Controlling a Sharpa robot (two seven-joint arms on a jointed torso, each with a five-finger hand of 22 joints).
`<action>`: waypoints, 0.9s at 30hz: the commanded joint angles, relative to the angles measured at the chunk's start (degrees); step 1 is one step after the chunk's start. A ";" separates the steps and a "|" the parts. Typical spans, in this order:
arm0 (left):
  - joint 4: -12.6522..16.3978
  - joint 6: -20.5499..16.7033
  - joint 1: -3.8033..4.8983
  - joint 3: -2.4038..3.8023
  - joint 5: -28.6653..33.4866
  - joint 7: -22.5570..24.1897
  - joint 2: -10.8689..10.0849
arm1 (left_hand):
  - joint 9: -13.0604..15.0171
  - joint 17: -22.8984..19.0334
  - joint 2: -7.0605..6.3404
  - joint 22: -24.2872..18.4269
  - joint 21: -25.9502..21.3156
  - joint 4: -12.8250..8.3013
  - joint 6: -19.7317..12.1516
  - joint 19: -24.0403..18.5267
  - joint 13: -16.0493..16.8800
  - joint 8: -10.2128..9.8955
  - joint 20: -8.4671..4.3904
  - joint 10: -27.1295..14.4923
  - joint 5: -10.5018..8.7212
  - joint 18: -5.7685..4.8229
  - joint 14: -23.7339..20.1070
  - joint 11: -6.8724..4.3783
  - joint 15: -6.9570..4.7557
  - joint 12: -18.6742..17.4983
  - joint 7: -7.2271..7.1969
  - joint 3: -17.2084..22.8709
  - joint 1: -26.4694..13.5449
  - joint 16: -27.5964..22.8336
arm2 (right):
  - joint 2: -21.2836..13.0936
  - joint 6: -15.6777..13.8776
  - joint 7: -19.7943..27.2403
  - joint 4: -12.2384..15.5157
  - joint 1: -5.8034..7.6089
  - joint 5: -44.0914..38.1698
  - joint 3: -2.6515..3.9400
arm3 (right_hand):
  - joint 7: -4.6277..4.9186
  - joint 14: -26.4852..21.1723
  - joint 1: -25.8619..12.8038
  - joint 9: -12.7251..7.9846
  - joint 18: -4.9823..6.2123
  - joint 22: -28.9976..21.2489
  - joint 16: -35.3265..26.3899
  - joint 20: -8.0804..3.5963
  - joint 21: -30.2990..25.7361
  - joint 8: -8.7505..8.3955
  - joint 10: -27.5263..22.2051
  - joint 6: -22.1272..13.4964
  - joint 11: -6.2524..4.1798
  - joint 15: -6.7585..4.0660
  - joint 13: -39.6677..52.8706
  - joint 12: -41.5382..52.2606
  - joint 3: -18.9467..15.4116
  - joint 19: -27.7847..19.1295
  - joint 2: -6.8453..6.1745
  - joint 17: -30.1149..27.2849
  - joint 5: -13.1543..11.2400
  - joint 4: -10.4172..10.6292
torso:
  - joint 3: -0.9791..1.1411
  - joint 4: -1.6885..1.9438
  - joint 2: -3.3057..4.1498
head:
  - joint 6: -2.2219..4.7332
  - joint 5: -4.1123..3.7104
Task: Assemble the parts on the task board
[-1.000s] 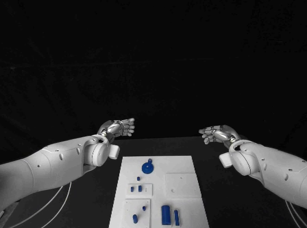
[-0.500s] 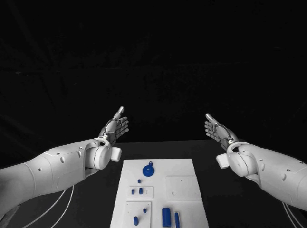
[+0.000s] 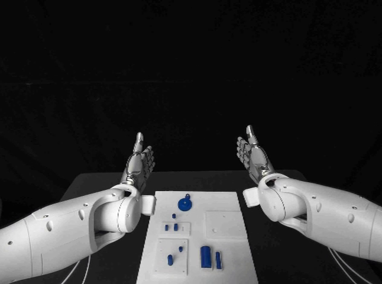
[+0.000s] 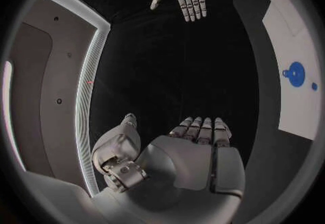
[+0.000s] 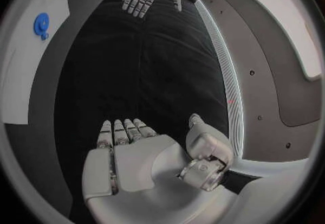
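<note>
Both arms are raised above the far end of the black desk, one on each side of the task board. The left robot hand is held flat with its fingers straight, close together and pointing down and away, holding nothing; the right robot hand mirrors it, also empty. Each wrist view shows the arm's own flat palm and, across the dark desk, the other robot hand with fingers stretched out.

The white task board lies in the middle of the desk, between and below the two arms – neither robot hand touches it. A round blue part with a small knob sits near its far end. Nearer the robot, small blue pegs stand on a raised square plate, and two longer blue cylinders lie side by side near the near end, with two small blue pieces just beside them on another plate.
</note>
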 commanded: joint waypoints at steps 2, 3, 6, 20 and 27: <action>4.07 -10.51 -1.10 0.87 -2.05 4.31 -0.95 | -0.32 -0.39 0.01 -1.41 -0.41 0.10 -0.66 -0.55 -0.19 -0.42 -0.06 -0.79 -0.27 -0.87 -0.75 -0.07 -0.02 -0.39 0.01 -0.46 -0.86 -0.34 | -2.02 -10.80 6.90 6.20 -0.86 7.22 -0.14 | 0.01 -0.27 -0.33 -0.09 -0.78 -0.12 -0.20 0.02 -0.20 -0.20 -0.21 -0.26 0.00 -0.02 -0.10 -0.20 -0.25 -0.28 0.00 -0.14 -0.20 0.00 | -0.10 0.30 -0.25 | -0.06 -0.08; 4.76 -11.11 -1.31 1.04 -2.13 4.47 -1.12 | -0.32 -0.39 0.01 -1.41 -0.41 0.10 -0.66 -0.55 -0.19 -0.42 -0.06 -0.79 -0.27 -0.87 -0.75 -0.07 -0.02 -0.39 0.01 -0.46 -0.86 -0.34 | -2.46 -11.68 7.36 7.43 -1.02 7.79 -0.17 | 0.01 -0.27 -0.33 -0.09 -0.78 -0.12 -0.20 0.02 -0.20 -0.20 -0.21 -0.26 0.00 -0.02 -0.10 -0.20 -0.25 -0.28 0.00 -0.14 -0.20 0.00 | -0.10 0.30 -0.25 | -0.06 -0.08; 6.33 -12.48 -1.81 1.42 -2.30 4.85 -1.51 | -0.32 -0.39 0.01 -1.41 -0.41 0.10 -0.66 -0.55 -0.19 -0.42 -0.06 -0.79 -0.27 -0.87 -0.75 -0.07 -0.02 -0.39 0.01 -0.46 -0.86 -0.34 | -3.70 -14.19 8.68 10.92 -1.50 9.43 -0.25 | 0.01 -0.27 -0.33 -0.09 -0.78 -0.12 -0.20 0.02 -0.20 -0.20 -0.21 -0.26 0.00 -0.02 -0.10 -0.20 -0.25 -0.28 0.00 -0.14 -0.20 0.00 | -0.10 0.30 -0.25 | -0.06 -0.08; 6.61 -12.72 -1.89 1.48 -2.33 4.92 -1.58 | -0.32 -0.39 0.01 -1.41 -0.41 0.10 -0.66 -0.55 -0.19 -0.42 -0.06 -0.79 -0.27 -0.87 -0.75 -0.07 -0.02 -0.39 0.01 -0.46 -0.86 -0.34 | -4.71 -16.23 9.76 13.76 -1.89 10.76 -0.32 | 0.01 -0.27 -0.33 -0.09 -0.78 -0.12 -0.20 0.02 -0.20 -0.20 -0.21 -0.26 0.00 -0.02 -0.10 -0.20 -0.25 -0.28 0.00 -0.14 -0.20 0.00 | -0.10 0.30 -0.25 | -0.06 -0.08; 6.61 -12.72 -1.89 1.48 -2.33 4.92 -1.58 | -0.32 -0.39 0.01 -1.41 -0.41 0.10 -0.66 -0.55 -0.19 -0.42 -0.06 -0.79 -0.27 -0.87 -0.75 -0.07 -0.02 -0.39 0.01 -0.46 -0.86 -0.34 | -4.71 -16.23 9.76 13.76 -1.89 10.76 -0.32 | 0.01 -0.27 -0.33 -0.09 -0.78 -0.12 -0.20 0.02 -0.20 -0.20 -0.21 -0.26 0.00 -0.02 -0.10 -0.20 -0.25 -0.28 0.00 -0.14 -0.20 0.00 | -0.10 0.30 -0.25 | -0.06 -0.08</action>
